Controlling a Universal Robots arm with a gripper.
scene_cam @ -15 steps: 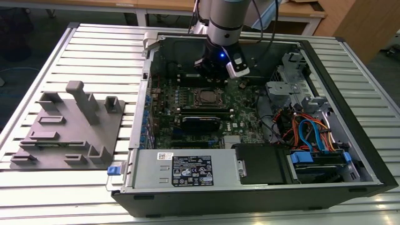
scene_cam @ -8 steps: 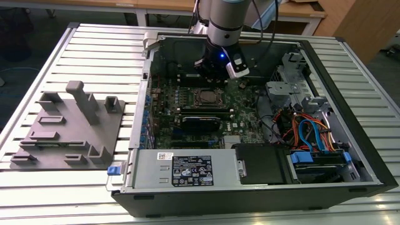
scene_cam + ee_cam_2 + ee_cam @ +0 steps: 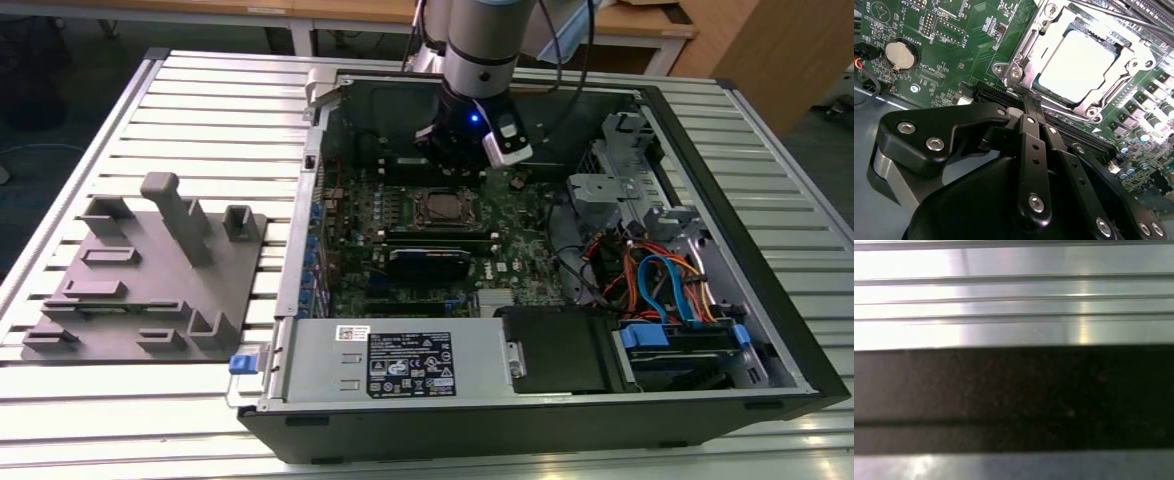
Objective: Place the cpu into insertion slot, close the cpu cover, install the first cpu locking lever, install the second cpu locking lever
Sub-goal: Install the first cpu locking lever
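One open computer case (image 3: 747, 330) lies on the slatted tabletop (image 3: 200, 90), and one grey fixture block (image 3: 147, 290) sits beside it. Inside the case there is one green motherboard (image 3: 400, 230) carrying one insertion slot (image 3: 441, 206), with one cpu (image 3: 1076, 62) seated under one cpu cover (image 3: 1024, 55) in the second wrist view. One round coin battery (image 3: 900, 55) shows there too. One robot arm (image 3: 478, 50) reaches in, with one gripper (image 3: 1029, 107).
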